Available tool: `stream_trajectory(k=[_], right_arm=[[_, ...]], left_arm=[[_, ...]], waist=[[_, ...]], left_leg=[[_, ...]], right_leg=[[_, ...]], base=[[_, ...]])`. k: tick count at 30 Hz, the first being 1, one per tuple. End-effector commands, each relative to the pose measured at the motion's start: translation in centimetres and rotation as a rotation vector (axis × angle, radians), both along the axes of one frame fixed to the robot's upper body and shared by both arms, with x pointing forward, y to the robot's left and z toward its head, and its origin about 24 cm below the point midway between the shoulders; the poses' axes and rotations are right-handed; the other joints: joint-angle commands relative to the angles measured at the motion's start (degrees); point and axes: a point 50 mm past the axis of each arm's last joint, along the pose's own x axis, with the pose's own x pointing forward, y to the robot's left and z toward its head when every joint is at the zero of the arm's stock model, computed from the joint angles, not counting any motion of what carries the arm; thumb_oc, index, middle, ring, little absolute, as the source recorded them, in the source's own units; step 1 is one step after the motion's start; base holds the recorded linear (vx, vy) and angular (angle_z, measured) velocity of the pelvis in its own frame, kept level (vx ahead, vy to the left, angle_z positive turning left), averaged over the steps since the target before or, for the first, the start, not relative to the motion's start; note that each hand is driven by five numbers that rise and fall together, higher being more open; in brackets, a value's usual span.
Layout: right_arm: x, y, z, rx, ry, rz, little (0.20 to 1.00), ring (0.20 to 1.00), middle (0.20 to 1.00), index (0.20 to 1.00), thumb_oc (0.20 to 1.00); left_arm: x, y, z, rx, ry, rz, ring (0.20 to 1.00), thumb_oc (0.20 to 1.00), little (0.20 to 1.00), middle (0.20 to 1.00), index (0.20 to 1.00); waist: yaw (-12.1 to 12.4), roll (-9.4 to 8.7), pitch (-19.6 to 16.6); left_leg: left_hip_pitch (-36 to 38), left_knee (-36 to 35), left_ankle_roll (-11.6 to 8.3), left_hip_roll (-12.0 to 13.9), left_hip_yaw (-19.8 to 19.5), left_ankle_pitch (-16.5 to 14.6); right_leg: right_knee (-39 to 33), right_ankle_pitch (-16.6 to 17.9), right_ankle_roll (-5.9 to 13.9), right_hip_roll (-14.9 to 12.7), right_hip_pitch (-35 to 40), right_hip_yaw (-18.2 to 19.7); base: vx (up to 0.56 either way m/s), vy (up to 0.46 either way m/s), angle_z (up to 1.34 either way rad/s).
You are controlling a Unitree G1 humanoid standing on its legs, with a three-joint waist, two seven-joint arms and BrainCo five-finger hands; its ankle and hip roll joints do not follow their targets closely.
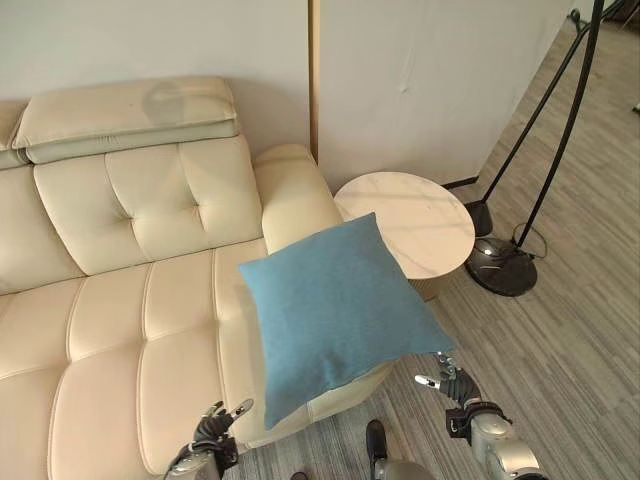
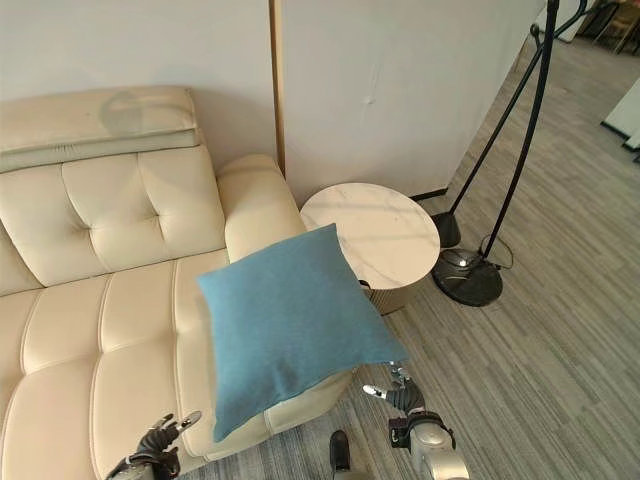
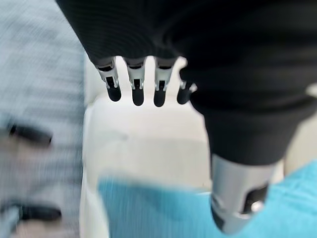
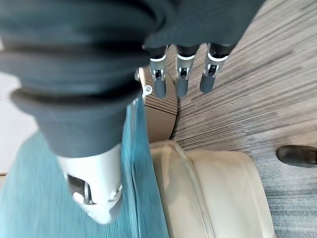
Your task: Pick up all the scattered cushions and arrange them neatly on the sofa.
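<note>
A plain square blue cushion [image 1: 335,313], smooth and plump, lies tilted over the front corner of a cream tufted sofa [image 1: 120,300], beside its armrest. Left hand [image 1: 213,428] and right hand [image 1: 450,383] sit just below it, fingers straight, holding nothing.

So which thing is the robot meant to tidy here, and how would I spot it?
Find the cream sofa against the wall, then go to its arm end, next to the round side table. The cushion sits there, tilted over the seat's front corner and the sofa arm. It is the one blue thing, square and plain, among pale leather, pale tabletop and grey floor.
</note>
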Motion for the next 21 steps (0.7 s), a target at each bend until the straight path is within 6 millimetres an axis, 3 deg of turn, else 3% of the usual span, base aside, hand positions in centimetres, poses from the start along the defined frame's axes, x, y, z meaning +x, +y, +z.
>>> stream_trajectory(k=[1,3,5,8,9,10,12,15,21], right_arm=[[0.3,-1.2,1.4,-0.008,-0.090,-0.040,1.000,1.000,1.000,1.000,1.000],[-1.0,-3.0,0.5,-0.074,-0.017,-0.085,1.000,1.000,1.000,1.000,1.000],[-1.6,-6.0,0.2,-0.122,0.038,-0.171,1.000,1.000,1.000,1.000,1.000],[-0.1,-8.9,1.4,-0.101,0.033,-0.246,1.000,1.000,1.000,1.000,1.000],[1.8,-9.8,3.1,-0.131,-0.012,-0.228,1.000,1.000,1.000,1.000,1.000],[1.8,-9.8,3.1,-0.131,-0.012,-0.228,1.000,1.000,1.000,1.000,1.000],[3.6,-11.1,5.4,-0.189,-0.071,-0.196,1.000,1.000,1.000,1.000,1.000],[4.5,-11.6,7.0,-0.235,-0.116,-0.161,1.000,1.000,1.000,1.000,1.000],[6.4,-10.9,9.0,-0.280,-0.186,-0.097,1.000,1.000,1.000,1.000,1.000]], left_arm=[[2.8,0.5,1.1,-0.030,-0.088,0.109,1.000,1.000,1.000,1.000,1.000],[4.1,0.8,1.9,0.007,-0.138,0.061,1.000,1.000,1.000,1.000,1.000],[4.6,2.8,2.7,0.104,-0.144,-0.001,1.000,1.000,1.000,1.000,1.000],[6.0,6.5,4.7,0.230,-0.176,-0.053,1.000,1.000,1.000,1.000,1.000],[7.0,8.3,6.1,0.300,-0.196,-0.094,1.000,1.000,1.000,1.000,1.000],[7.0,8.4,6.1,0.300,-0.196,-0.094,1.000,1.000,1.000,1.000,1.000],[7.5,10.1,7.4,0.359,-0.205,-0.136,1.000,1.000,1.000,1.000,1.000],[7.5,11.3,8.1,0.396,-0.204,-0.150,1.000,1.000,1.000,1.000,1.000],[8.6,11.9,9.0,0.412,-0.218,-0.143,1.000,1.000,1.000,1.000,1.000]], waist=[[-1.31,-2.42,2.15],[-1.43,-2.67,2.79],[-1.62,-1.78,1.65],[-0.63,-1.86,0.72],[-0.04,-1.96,0.61],[-0.03,-1.96,0.65],[0.33,-1.85,0.64],[0.51,-1.78,0.58],[0.54,-1.70,0.78]], left_leg=[[-7.52,7.27,-4.61,5.99,2.57,1.61],[-9.51,4.83,-4.10,7.58,7.69,3.15],[-8.41,0.58,-4.36,7.35,7.49,4.08],[-5.40,-2.26,-4.37,6.40,7.91,3.73],[-4.94,-2.60,-4.31,6.09,8.01,3.42],[-4.92,-2.59,-4.31,6.09,8.02,3.41],[-4.71,-2.75,-4.24,5.80,8.04,3.22],[-4.57,-2.92,-4.19,5.63,8.04,3.01],[-4.53,-2.99,-4.06,5.34,7.96,2.58]], right_leg=[[5.21,-13.67,3.22,-3.60,2.13,-1.47],[4.54,-14.75,2.72,-3.52,3.74,-4.04],[4.41,-15.19,3.26,-3.39,3.97,-5.19],[3.98,-14.77,3.89,-4.18,4.95,-5.58],[3.56,-14.31,4.36,-4.61,4.98,-5.63],[3.55,-14.30,4.37,-4.61,5.00,-5.61],[3.07,-13.94,4.74,-4.93,5.14,-5.63],[2.63,-13.71,5.00,-5.16,5.20,-5.64],[2.32,-13.35,5.34,-5.44,5.01,-5.38]], base=[[-0.01,-0.249,0.99],[0.02,-0.091,0.96],[0.12,0.063,0.25],[0.14,0.133,-0.28],[0.07,0.100,-0.20],[0.05,0.100,0.01],[0.02,0.076,-0.01],[0.01,0.042,0.05],[0.01,0.032,0.10]])
